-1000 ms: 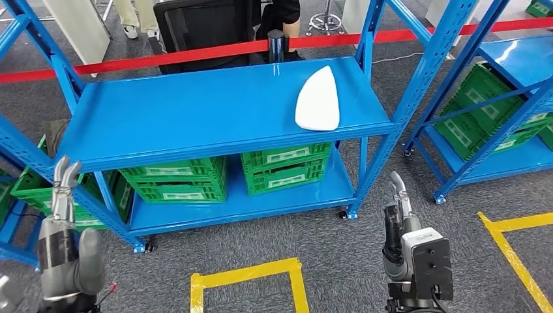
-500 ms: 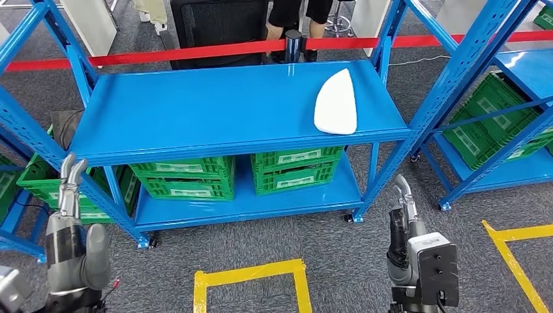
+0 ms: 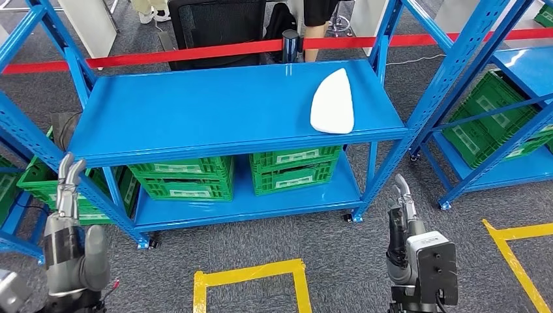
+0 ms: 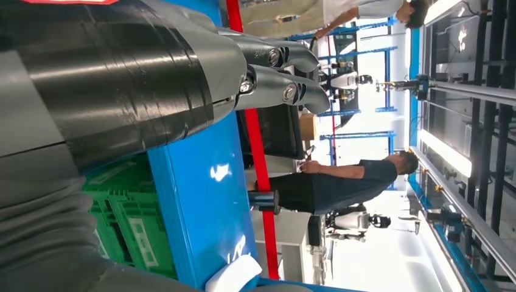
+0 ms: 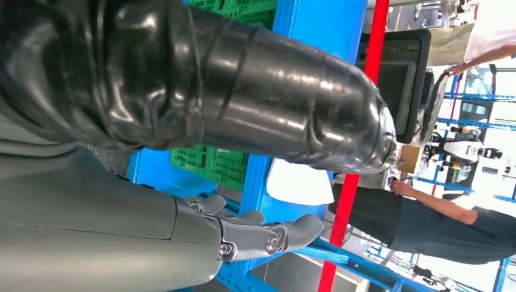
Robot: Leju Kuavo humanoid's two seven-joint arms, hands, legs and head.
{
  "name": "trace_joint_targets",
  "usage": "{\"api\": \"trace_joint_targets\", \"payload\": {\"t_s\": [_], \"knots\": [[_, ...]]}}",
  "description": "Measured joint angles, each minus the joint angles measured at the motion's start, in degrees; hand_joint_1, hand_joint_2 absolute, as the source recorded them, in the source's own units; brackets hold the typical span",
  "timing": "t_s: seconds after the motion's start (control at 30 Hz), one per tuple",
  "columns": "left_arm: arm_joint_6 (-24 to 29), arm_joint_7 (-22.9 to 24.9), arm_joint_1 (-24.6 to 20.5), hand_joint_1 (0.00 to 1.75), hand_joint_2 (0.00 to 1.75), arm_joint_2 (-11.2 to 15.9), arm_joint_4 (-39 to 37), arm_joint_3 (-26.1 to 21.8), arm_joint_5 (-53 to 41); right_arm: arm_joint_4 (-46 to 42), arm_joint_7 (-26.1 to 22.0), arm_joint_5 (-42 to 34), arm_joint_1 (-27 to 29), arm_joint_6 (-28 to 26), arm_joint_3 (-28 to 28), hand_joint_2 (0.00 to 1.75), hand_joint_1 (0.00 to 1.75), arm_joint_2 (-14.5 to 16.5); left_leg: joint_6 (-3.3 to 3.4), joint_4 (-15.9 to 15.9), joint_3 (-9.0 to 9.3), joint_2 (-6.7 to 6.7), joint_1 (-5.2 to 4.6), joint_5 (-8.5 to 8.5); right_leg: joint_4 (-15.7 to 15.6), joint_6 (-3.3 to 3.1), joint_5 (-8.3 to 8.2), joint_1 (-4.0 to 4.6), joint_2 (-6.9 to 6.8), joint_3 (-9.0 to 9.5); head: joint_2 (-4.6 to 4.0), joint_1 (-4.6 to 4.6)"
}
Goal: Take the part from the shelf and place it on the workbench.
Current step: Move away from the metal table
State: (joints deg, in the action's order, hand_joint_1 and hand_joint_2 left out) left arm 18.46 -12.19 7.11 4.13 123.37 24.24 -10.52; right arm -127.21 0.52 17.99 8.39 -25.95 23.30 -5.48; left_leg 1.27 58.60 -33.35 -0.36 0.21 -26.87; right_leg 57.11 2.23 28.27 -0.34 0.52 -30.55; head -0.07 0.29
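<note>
Silver left hand (image 3: 67, 186) hangs low beside the blue shelf (image 3: 195, 111), fingers extended and apart, holding nothing. The white part (image 3: 332, 102) lies flat on the top shelf deck near its right end, within frontal reach. The right hand (image 3: 400, 199) hangs low, fingers extended, empty; presumably staged for approach.

Person (image 3: 319, 10) behind the red barrier tape (image 3: 195, 51): cut off at the frame's top; green crates (image 3: 182, 177) partly hidden beneath the shelf (image 3: 195, 111).
</note>
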Motion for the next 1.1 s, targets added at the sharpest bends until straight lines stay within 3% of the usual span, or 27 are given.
{"api": "trace_joint_targets", "payload": {"t_s": [0.17, 0.23, 0.3, 0.33, 0.37, 0.4, 0.47, 0.53, 0.67, 0.77, 0.83, 0.93, 1.03, 1.1], "knots": [[-0.29, -0.29, -0.03, 0.00, 0.00, -0.04, 0.02, -0.01, 0.22, -0.01, -0.09, -0.01, -0.02, 0.01, 0.00, 0.00, 0.00, 0.03, 0.98, -1.45, 0.63, 0.09, 0.18, 0.59, 0.74, 0.75, 0.61, -0.19, -0.04, -0.56, 0.00, -0.14], [-0.36, -0.44, 0.00, 0.00, 0.00, -0.12, 0.01, -0.02, 0.22, 0.01, -0.16, 0.00, 0.00, 0.01, 0.00, 0.00, 0.00, 0.06, 1.34, -2.28, 1.01, 0.19, 0.39, 1.02, 5.71, 0.96, 3.32, -0.34, -0.09, -3.05, 0.00, 0.28], [-0.42, -0.50, 0.08, 0.00, 0.00, -0.17, -0.03, -0.02, 0.22, 0.05, -0.20, 0.00, 0.13, 0.01, 0.00, 0.00, 0.00, 0.07, 1.44, -2.32, 0.87, 0.21, 0.38, 1.07, 13.08, 1.19, 6.51, -0.53, -0.11, -6.62, 0.00, 0.70], [-0.45, -0.51, 0.13, 0.00, 0.00, -0.19, -0.06, -0.01, 0.22, 0.08, -0.20, 0.00, 0.21, 0.01, 0.00, 0.00, 0.00, 0.07, 1.42, -2.27, 0.80, 0.21, 0.38, 1.05, 15.26, 1.31, 6.97, -0.63, -0.12, -7.73, 0.00, 0.82], [-0.45, -0.51, 0.14, 0.00, 0.00, -0.20, -0.08, -0.01, 0.22, 0.10, -0.20, 0.00, 0.25, 0.01, 0.00, 0.00, 0.00, 0.06, 1.35, -2.19, 0.76, 0.20, 0.39, 1.02, 15.46, 1.39, 6.39, -0.74, -0.13, -7.90, 0.00, 0.91], [-0.45, -0.51, 0.14, 0.00, 0.00, -0.20, -0.10, -0.01, 0.22, 0.10, -0.20, 0.00, 0.26, 0.01, 0.00, 0.00, 0.00, 0.06, 1.22, -2.04, 0.75, 0.17, 0.42, 0.94, 13.20, 1.43, 4.75, -0.87, -0.16, -6.86, 0.00, 1.00], [-0.45, -0.52, 0.15, 0.00, 0.00, -0.22, -0.13, -0.02, 0.24, 0.13, -0.21, -0.01, 0.20, 0.01, 0.00, 0.00, 0.00, 0.06, 0.72, -1.58, 0.71, 0.10, 0.47, 0.67, 5.42, 1.37, 1.33, -1.08, -0.24, -3.16, 0.00, 1.23], [-0.45, -0.53, 0.10, 0.00, 0.00, -0.24, -0.13, -0.02, 0.34, 0.14, -0.24, -0.02, 0.11, 0.00, 0.00, 0.00, 0.00, 0.07, -0.04, -1.13, 0.52, 0.05, 0.37, 0.45, 0.76, 0.88, 0.17, -0.93, -0.20, -0.82, 0.00, 1.30], [-0.49, -0.40, 0.05, 0.00, 0.00, -0.23, -0.13, -0.01, 0.58, 0.15, -0.25, -0.14, 0.05, 0.05, 0.00, 0.00, 0.00, 0.08, -1.39, -1.00, 0.18, 0.07, 0.58, 0.48, 0.33, -0.59, -0.09, -0.61, -0.06, -0.44, 0.00, 0.73], [-0.49, -0.07, -0.08, 0.00, 0.00, -0.23, -0.11, -0.05, 0.54, 0.15, -0.26, -0.44, 0.00, 0.04, 0.00, 0.00, 0.00, 0.14, -1.90, 3.86, -2.39, 0.16, 0.69, -2.57, -0.13, -1.43, -0.44, -0.84, -0.19, -0.17, 0.00, -0.24], [-0.50, 0.06, -0.11, 0.00, 0.00, -0.24, -0.11, -0.05, 0.53, 0.15, -0.26, -0.55, 0.01, 0.03, 0.00, 0.00, 0.00, 0.15, -1.94, 6.33, -3.55, 0.18, 0.71, -3.84, -0.11, -1.54, -0.44, -0.83, -0.21, -0.19, 0.00, -0.59], [-0.50, 0.08, -0.09, 0.00, 0.00, -0.24, -0.13, -0.05, 0.54, 0.16, -0.26, -0.55, 0.01, 0.03, 0.00, 0.00, 0.00, 0.15, -1.96, 7.17, -3.95, 0.17, 0.72, -4.18, -0.11, -1.55, -0.44, -0.82, -0.22, -0.20, 0.00, -0.66], [-0.48, 0.40, -0.02, 0.00, 0.00, -0.22, -0.16, -0.06, 0.56, 0.27, -0.33, -0.62, 0.04, 0.03, 0.00, 0.00, 0.00, 0.15, -2.09, 13.13, -6.91, 0.17, 0.75, -5.97, -0.07, -1.67, -0.36, -0.72, -0.28, -0.25, 0.00, -0.98], [-0.46, 0.63, -0.08, 0.00, 0.00, -0.22, -0.21, -0.07, 0.49, 0.41, -0.40, -0.65, 0.04, 0.00, 0.00, 0.00, 0.00, 0.17, -1.77, 7.94, -4.39, 0.18, 0.69, -2.94, 0.24, -1.26, 0.01, -0.61, -0.17, -0.19, 0.00, -1.59]]}}
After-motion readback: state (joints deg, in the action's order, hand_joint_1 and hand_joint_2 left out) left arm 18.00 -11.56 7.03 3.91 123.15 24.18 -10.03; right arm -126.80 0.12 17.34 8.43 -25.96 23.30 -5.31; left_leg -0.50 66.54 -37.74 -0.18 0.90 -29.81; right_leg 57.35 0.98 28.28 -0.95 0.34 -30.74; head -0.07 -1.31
